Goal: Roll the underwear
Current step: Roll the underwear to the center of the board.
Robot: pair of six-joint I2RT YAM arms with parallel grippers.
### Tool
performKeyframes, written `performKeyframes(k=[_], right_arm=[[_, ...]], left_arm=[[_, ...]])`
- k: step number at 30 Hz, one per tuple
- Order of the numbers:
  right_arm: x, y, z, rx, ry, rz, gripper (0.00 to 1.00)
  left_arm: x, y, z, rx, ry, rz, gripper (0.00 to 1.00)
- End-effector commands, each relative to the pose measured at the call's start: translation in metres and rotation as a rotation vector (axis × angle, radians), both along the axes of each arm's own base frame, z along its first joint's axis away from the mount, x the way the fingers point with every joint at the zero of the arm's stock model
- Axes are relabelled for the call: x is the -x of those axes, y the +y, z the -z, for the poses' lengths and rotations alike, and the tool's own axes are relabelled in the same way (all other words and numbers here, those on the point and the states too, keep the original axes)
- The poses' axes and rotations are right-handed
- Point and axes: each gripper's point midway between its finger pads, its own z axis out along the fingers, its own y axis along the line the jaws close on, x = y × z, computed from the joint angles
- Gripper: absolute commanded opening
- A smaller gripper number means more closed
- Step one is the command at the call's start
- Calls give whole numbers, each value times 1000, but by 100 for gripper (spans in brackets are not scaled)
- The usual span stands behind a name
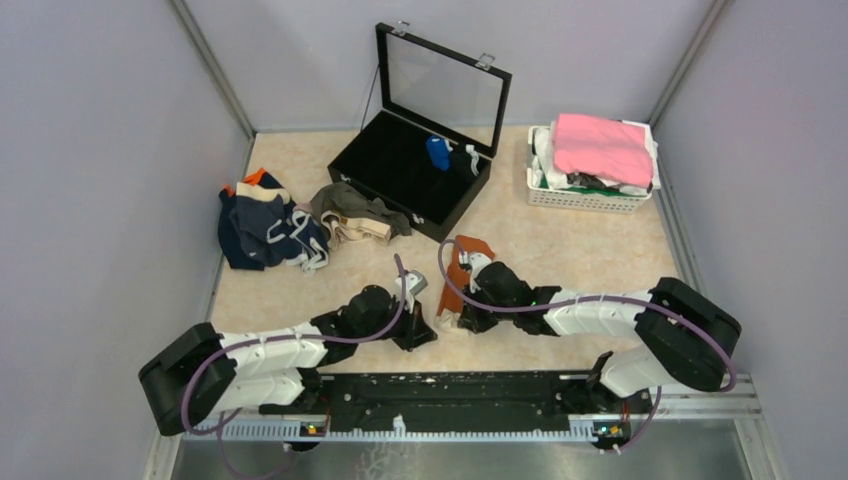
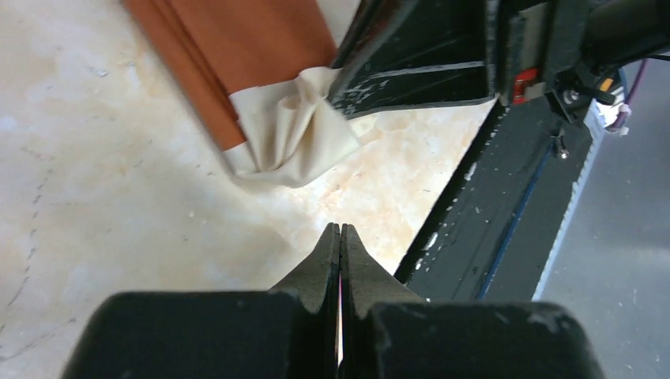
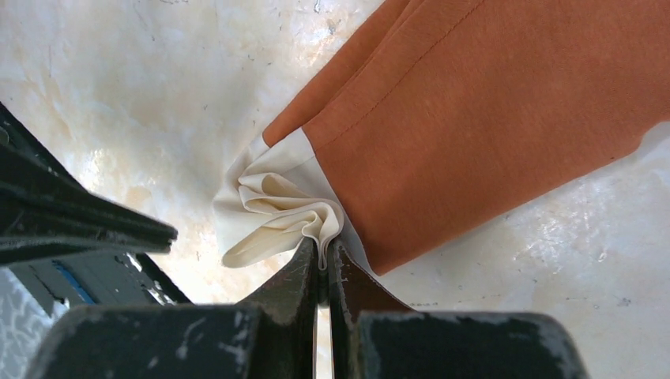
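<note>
Beige marbled table (image 1: 560, 240). At the back centre, a black case (image 1: 400, 160) with its glass lid up. White basket (image 1: 585, 198) at back right with a pink cloth (image 1: 603, 148) on top. Navy briefs (image 1: 262, 225) heaped at left, olive-brown briefs (image 1: 355, 208) just beside them. Rust-orange briefs (image 1: 458, 265) (image 2: 237, 55) (image 3: 490, 110) lie flat on the table, front centre, between the two arms. Right gripper (image 1: 455, 318) (image 3: 322, 249) is closed tight, pinching the bunched cream band (image 2: 288, 134) (image 3: 269, 213) at the briefs' near end. Left gripper (image 1: 412, 325) (image 2: 340, 233) has its fingers pressed together, holding nothing, near that cream band but not touching it.
</note>
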Motion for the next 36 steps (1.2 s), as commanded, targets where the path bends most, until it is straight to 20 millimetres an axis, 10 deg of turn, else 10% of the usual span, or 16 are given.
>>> performKeyframes(k=[1, 14, 36], right_arm=[[23, -26, 32, 128, 152, 15, 0], [26, -23, 33, 114, 185, 19, 0], [29, -26, 34, 118, 192, 15, 0]], left_arm=[[-1, -22, -33, 136, -95, 41, 0], [-10, -50, -23, 116, -119, -6, 0], [-58, -33, -1, -51, -164, -256, 0]])
